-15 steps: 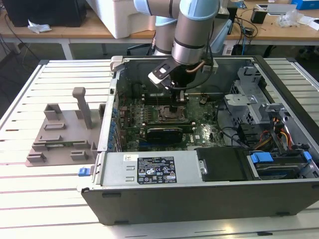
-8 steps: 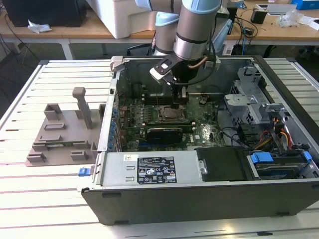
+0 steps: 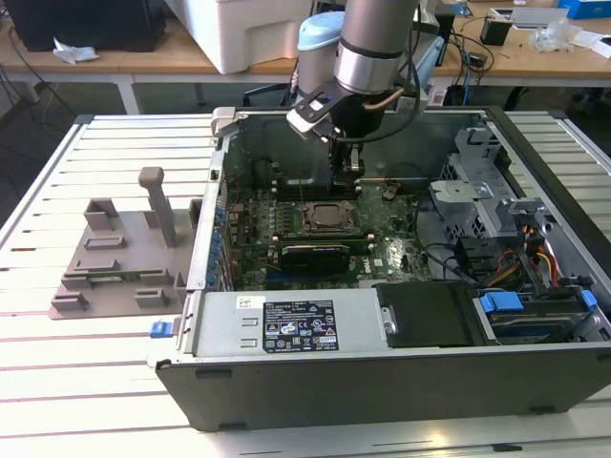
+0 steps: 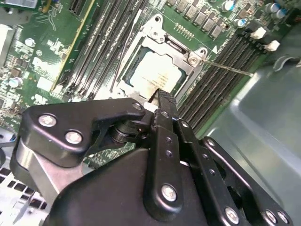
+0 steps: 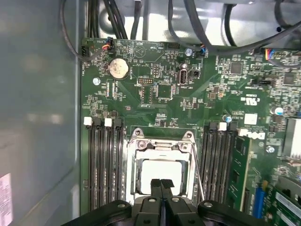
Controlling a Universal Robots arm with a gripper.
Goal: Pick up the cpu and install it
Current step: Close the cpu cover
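Tray (image 3: 105, 277) stands at the exterior view's left, outside the open case (image 3: 382, 391). Moving right, the socket (image 3: 325, 218) lies mid-board, with the gripper (image 3: 347, 167) hanging close over its far edge.

In both wrist views the cpu (image 5: 160, 170) (image 4: 153, 73) lies inside the socket frame (image 5: 162, 143), flat and square to it as far as I can judge. The gripper (image 5: 161, 184) (image 4: 162, 100) has its fingers pressed together with nothing between them, tips just over one edge of the cpu; whether they touch it I cannot tell.

Seating looks like the step in hand. Done well, it means moving straight up and down only: any sideways drag could skew the chip on the contacts beneath. The thin lever (image 4: 225, 67) runs just beside the frame, near enough to snag. Cables (image 3: 539, 258) crowd the exterior view's right, well apart.
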